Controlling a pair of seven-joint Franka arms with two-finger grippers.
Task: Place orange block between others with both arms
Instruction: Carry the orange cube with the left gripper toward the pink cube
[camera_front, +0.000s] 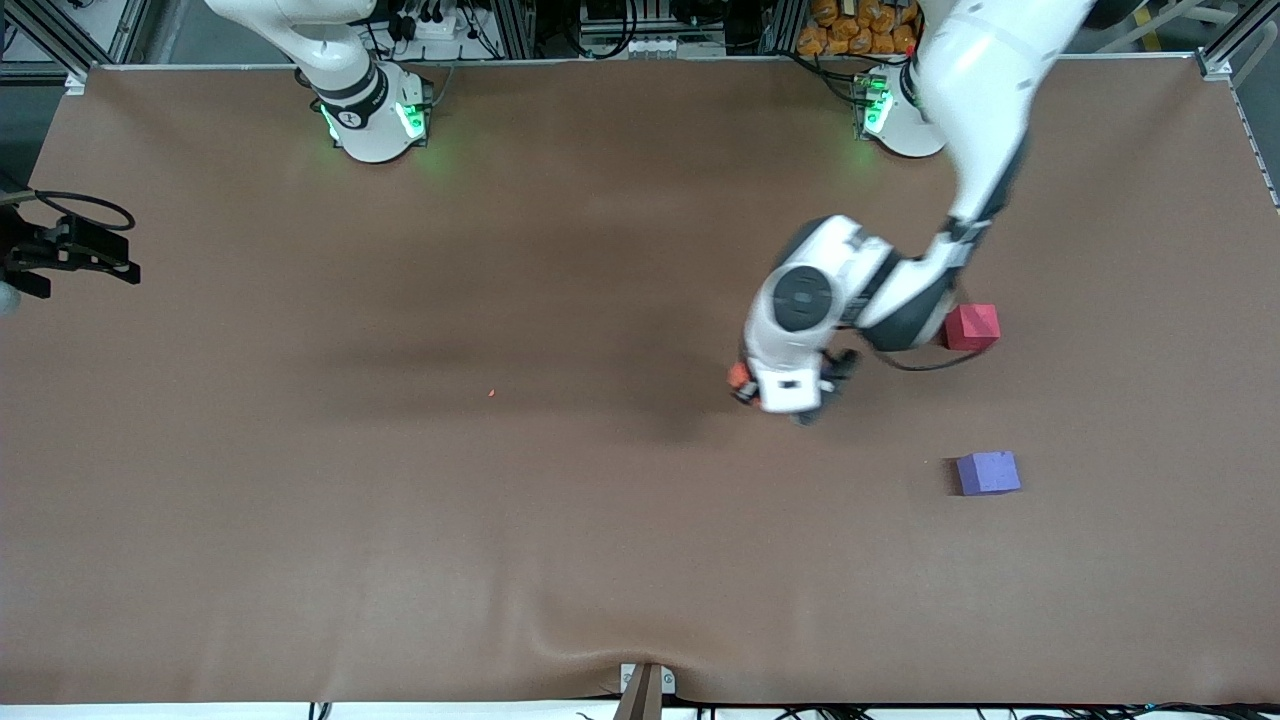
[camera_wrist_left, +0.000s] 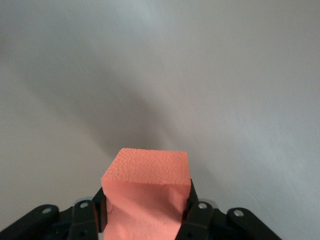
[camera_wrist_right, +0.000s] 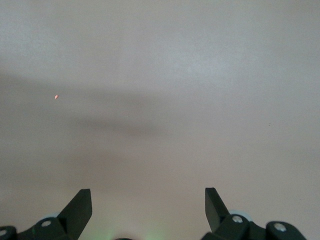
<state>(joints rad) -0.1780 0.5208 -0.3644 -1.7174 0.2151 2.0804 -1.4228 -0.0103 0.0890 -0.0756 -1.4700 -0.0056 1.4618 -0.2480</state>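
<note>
The orange block (camera_wrist_left: 147, 172) sits squeezed between the black fingers of my left gripper (camera_wrist_left: 145, 200), which is shut on it. Seen from the front, only an orange corner (camera_front: 738, 377) peeks out from under the left arm's white hand (camera_front: 790, 385), low over the middle of the table. The red-pink cube (camera_front: 972, 327) lies close beside that arm's wrist. The purple-blue cube (camera_front: 988, 472) lies nearer the front camera than the red-pink one, with a bare gap between them. My right gripper (camera_wrist_right: 147, 192) hangs open over bare table, holding nothing.
A tiny orange speck (camera_front: 491, 393) lies on the brown table cover (camera_front: 400, 520). A black fixture with a cable (camera_front: 70, 250) juts in at the table's edge at the right arm's end. The cover has a wrinkle at its near edge (camera_front: 640, 655).
</note>
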